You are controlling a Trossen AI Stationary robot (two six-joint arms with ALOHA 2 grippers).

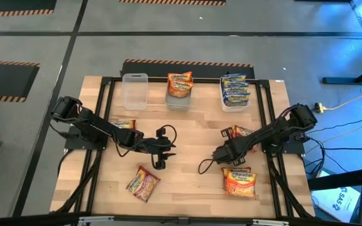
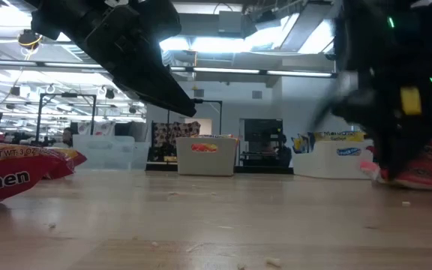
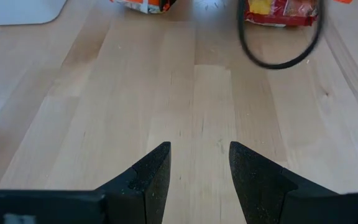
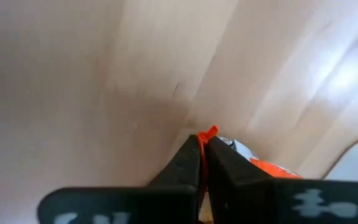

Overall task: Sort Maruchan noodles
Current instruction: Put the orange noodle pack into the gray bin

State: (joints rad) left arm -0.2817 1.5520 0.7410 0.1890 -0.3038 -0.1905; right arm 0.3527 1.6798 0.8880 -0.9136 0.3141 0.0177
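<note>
From table height, a dark arm (image 2: 126,45) slants down across the upper left, its fingers in sight. A second dark arm (image 2: 396,82) hangs blurred at the right, just above a red noodle packet (image 2: 426,174). Another red packet (image 2: 10,176) lies at the left edge on the wooden table (image 2: 216,225). Farther back stand three tubs (image 2: 207,156), orange and blue packets inside two.

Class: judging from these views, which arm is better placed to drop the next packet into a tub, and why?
Right, probably. The right claw is already shut on an orange packet. The left claw hangs open over bare table, holding nothing. The orange tub sits across the table.
</note>
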